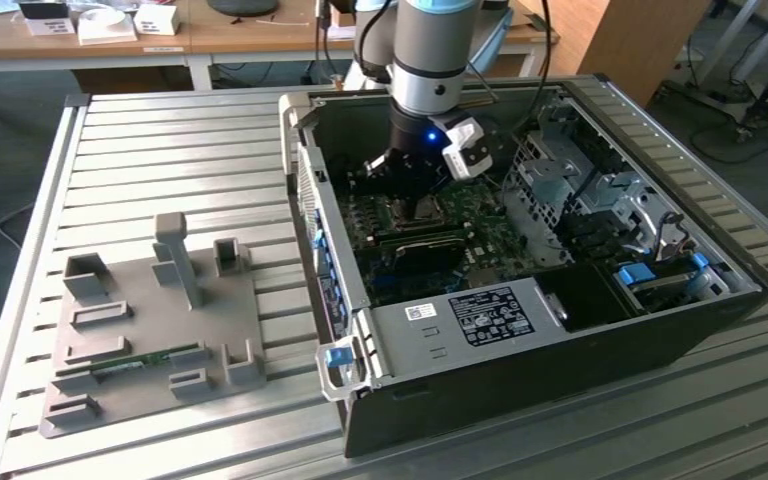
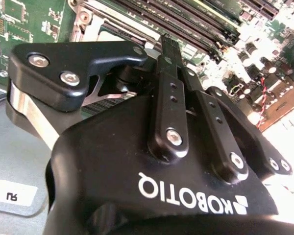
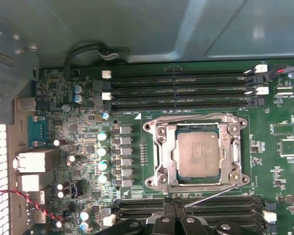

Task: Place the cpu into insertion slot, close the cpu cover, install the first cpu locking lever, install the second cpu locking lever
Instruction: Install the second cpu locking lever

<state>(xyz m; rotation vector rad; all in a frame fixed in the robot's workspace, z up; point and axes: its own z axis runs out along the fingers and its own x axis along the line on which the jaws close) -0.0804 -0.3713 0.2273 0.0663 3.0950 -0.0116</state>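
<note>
The cpu point(image 3: 198, 154), a pale silvery-tan square, lies in the insertion slot point(image 3: 152, 182) on the green motherboard. The cpu cover point(image 3: 161, 152), a silvery frame, lies flat around it. One thin wire locking lever point(image 3: 213, 195) runs slanted along one side of the socket, standing off from it. The other lever point(image 3: 196, 117) lies along the opposite side. My gripper point(image 3: 175, 204) is shut, its fingertips at the slanted lever's free end; I cannot tell whether the wire is pinched. My gripper point(image 1: 418, 185) hangs inside the case over the socket, and its black fingers point(image 2: 169, 93) point down at the board.
Long black memory slots point(image 3: 181, 88) flank the socket on two sides. The open grey computer case point(image 1: 518, 330) lies on a slatted metal table point(image 1: 157, 150). A drive cage point(image 1: 584, 190) fills the case at the exterior view's right. A grey fixture plate point(image 1: 157, 320) sits at that view's left.
</note>
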